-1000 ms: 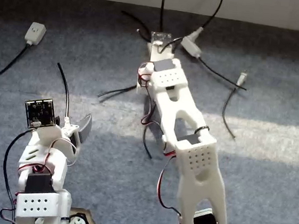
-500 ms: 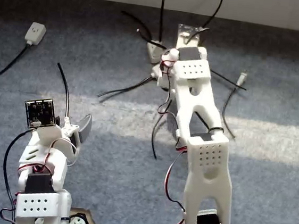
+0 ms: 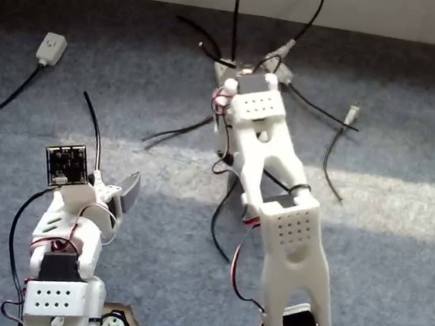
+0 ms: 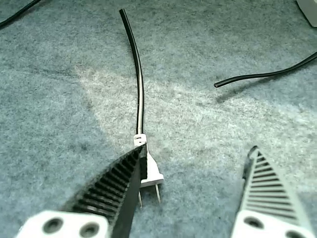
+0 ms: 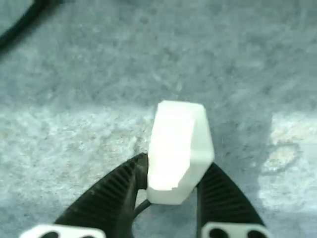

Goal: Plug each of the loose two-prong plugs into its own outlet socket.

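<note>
A white two-prong plug (image 4: 149, 174) on a short black cord lies on the grey carpet, touching one finger of my open left gripper (image 4: 197, 151). In the high view that plug (image 3: 96, 175) sits beside the left gripper (image 3: 115, 190) at the lower left. My right gripper (image 5: 176, 166) is shut on a white outlet socket (image 5: 178, 144). In the high view the right arm stretches to the far centre, where a white socket (image 3: 224, 70) shows by its tip. Another white socket (image 3: 50, 48) lies at the far left.
A small plug (image 3: 353, 113) with a black cord lies at the far right. A white connector (image 3: 279, 64) on black cables rests beside the right arm's wrist. Loose black cords (image 3: 176, 131) cross the carpet at the centre.
The right arm swung right, then back left, to the sockets at the far centre. The left arm shifted slightly right, staying open by its plug.
</note>
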`<state>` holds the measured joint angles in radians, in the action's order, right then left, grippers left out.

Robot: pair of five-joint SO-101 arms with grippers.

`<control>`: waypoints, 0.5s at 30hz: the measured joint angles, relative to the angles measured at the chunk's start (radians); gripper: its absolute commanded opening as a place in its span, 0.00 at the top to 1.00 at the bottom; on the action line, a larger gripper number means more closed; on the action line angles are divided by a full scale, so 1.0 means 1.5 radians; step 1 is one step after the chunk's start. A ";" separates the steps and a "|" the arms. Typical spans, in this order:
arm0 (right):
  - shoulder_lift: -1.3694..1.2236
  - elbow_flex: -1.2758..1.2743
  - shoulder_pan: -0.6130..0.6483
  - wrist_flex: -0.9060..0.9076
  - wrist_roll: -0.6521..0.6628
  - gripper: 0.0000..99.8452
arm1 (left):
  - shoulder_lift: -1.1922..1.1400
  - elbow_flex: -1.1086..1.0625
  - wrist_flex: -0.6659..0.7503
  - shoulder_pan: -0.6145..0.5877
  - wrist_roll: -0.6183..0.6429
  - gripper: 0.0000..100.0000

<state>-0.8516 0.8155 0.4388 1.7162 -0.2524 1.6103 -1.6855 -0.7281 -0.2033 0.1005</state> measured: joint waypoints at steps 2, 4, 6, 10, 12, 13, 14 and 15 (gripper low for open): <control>0.000 -0.014 0.032 0.000 0.000 0.86 | 0.000 0.000 0.000 0.004 0.000 0.69; 0.000 -0.030 0.058 0.000 0.000 0.86 | 0.000 0.000 0.000 0.002 0.000 0.69; 0.000 -0.048 0.077 0.000 0.000 0.86 | 0.000 0.000 0.000 0.002 0.000 0.69; 0.000 -0.077 0.084 0.001 0.000 0.86 | 0.000 0.000 0.000 0.002 0.000 0.69; 0.013 -0.078 0.084 0.002 0.000 0.86 | 0.000 0.000 0.000 0.003 0.000 0.69; 0.030 -0.078 0.084 0.002 0.000 0.86 | 0.000 0.000 0.000 0.003 0.000 0.69; 0.053 -0.078 0.084 0.002 0.000 0.86 | 0.000 0.000 0.000 0.003 0.000 0.69; 0.082 -0.078 0.084 0.002 0.000 0.86 | 0.000 0.000 0.000 0.003 0.000 0.69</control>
<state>-0.7288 0.6989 0.5646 1.7192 -0.2524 1.6103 -1.6855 -0.7281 -0.1987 0.1005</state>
